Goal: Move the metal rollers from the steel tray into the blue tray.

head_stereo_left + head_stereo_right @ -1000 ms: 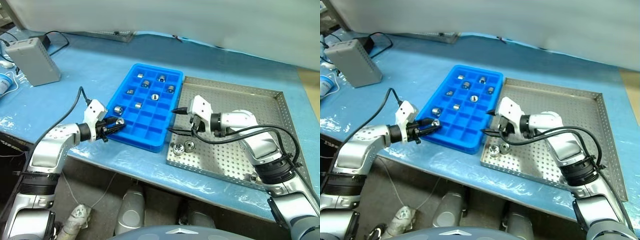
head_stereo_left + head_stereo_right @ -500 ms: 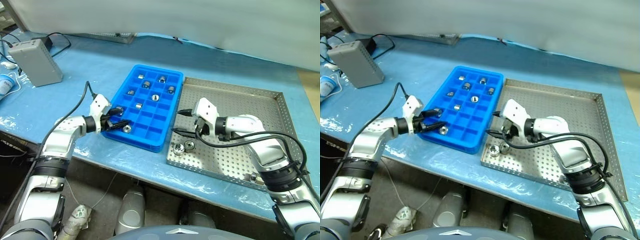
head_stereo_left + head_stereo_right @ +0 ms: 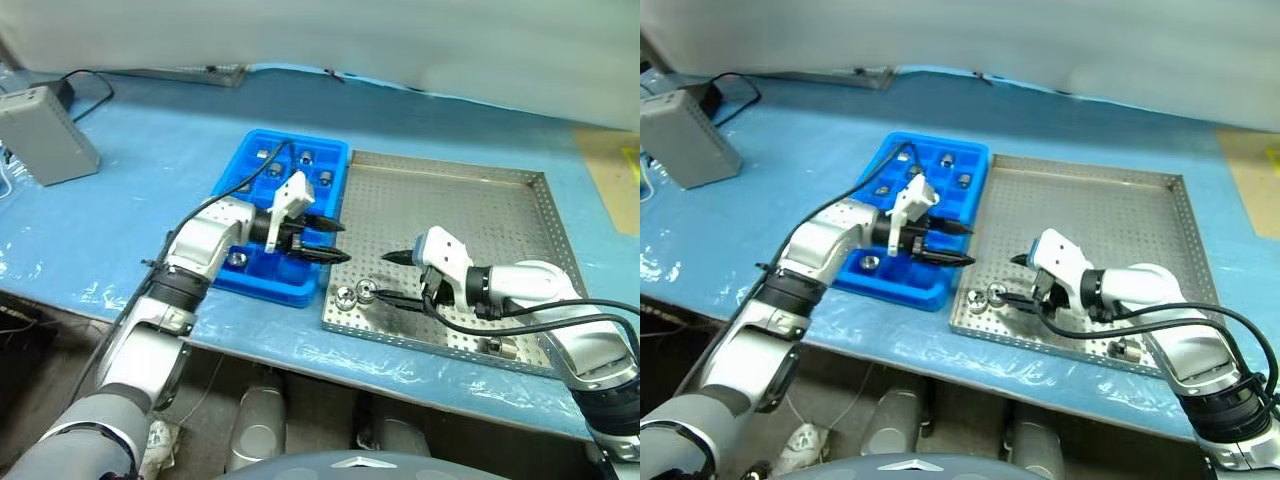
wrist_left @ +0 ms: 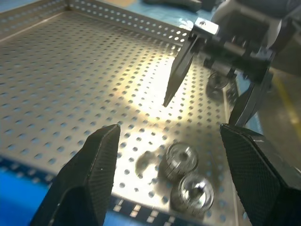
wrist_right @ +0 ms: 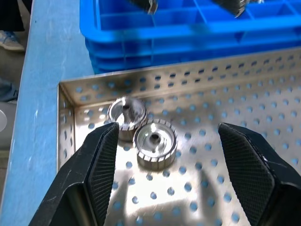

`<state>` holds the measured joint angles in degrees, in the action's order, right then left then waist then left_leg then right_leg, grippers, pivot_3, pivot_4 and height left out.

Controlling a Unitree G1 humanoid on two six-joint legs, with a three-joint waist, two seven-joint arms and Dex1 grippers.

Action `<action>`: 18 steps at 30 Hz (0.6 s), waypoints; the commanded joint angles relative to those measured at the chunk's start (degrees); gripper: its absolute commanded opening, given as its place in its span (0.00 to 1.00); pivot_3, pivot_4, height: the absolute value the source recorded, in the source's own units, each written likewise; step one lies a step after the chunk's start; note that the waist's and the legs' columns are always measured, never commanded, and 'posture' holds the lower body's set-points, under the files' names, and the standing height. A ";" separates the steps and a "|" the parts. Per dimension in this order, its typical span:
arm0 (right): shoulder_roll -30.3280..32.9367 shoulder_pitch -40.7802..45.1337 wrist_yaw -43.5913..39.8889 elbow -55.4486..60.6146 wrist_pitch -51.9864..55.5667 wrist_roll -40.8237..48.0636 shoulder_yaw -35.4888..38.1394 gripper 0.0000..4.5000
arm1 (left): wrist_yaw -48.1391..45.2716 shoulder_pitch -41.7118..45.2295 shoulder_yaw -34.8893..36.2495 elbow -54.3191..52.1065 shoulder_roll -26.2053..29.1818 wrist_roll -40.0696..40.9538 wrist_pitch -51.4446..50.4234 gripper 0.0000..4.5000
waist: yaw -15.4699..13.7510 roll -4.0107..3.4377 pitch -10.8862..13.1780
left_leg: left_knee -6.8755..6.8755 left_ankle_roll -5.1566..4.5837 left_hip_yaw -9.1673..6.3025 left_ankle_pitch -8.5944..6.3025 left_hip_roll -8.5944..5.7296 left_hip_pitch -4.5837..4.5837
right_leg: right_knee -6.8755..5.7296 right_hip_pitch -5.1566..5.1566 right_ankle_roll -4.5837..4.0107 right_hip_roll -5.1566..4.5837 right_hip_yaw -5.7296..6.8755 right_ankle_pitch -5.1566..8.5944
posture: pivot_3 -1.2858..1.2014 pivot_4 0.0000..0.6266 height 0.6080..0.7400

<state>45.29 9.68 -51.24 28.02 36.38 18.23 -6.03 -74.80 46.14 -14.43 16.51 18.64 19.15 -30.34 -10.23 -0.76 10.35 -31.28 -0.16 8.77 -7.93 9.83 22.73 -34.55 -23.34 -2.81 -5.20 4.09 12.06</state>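
Nearest, two metal rollers (image 3: 356,294) lie touching in the near left corner of the steel tray (image 3: 480,215); another sits by the near rim further right (image 3: 1127,350). The right gripper (image 3: 398,278) hovers just beside the pair, jaws released and empty. The left gripper (image 3: 332,241) reaches across the blue tray (image 3: 232,180) toward the steel tray, jaws spread, nothing held. Several rollers rest in the blue tray's compartments. Farther off, a grey box (image 3: 38,133) with a black cable sits on the blue bench (image 3: 150,130). No writing is legible.
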 commanded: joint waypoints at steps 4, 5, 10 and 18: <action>-1.13 -0.37 -0.01 -2.96 -3.06 -1.82 -2.77 0.78 | -3.85 -0.92 -1.70 -7.59 5.53 0.96 -3.62 0.79 | 1.95 0.00 0.00 | 0.04 0.03 -0.02 0.02 0.07 -0.06 | -0.01 0.01 0.21 0.07 0.07 0.21 | 0.56 0.24 1.00; -1.59 0.25 -0.02 -3.94 -3.48 -2.19 -3.45 0.78 | -4.25 -1.25 -1.62 -8.43 6.33 1.16 -3.79 0.79 | 2.03 0.00 0.00 | 0.04 0.04 -0.02 0.02 0.07 -0.07 | -0.01 0.02 0.24 0.07 0.08 0.24 | 0.56 0.24 1.00; -3.52 3.28 -1.17 -6.71 -5.04 -3.48 -6.38 0.78 | -5.81 -2.55 0.37 -10.28 10.02 1.61 -1.89 0.79 | 1.72 -0.01 0.00 | -0.01 0.03 -0.03 0.02 0.06 -0.04 | -0.03 0.05 0.22 0.04 0.13 0.22 | 0.57 0.24 1.00; -5.85 6.66 -2.73 -12.03 -7.17 -5.81 -9.90 0.78 | -3.48 -5.67 0.11 -10.80 13.39 -2.30 7.88 0.79 | 1.51 -0.01 0.00 | -0.01 0.01 -0.05 0.01 0.07 0.01 | -0.02 0.06 -0.11 0.03 0.14 0.04 | 0.59 0.24 1.00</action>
<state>39.86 15.49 -53.32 16.35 30.44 12.57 -15.45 -79.01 40.92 -15.17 7.31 31.53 17.80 -25.39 -8.72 -0.77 10.35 -31.29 -0.15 8.72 -7.92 9.89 22.74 -34.57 -23.28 -2.92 -5.17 4.23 12.10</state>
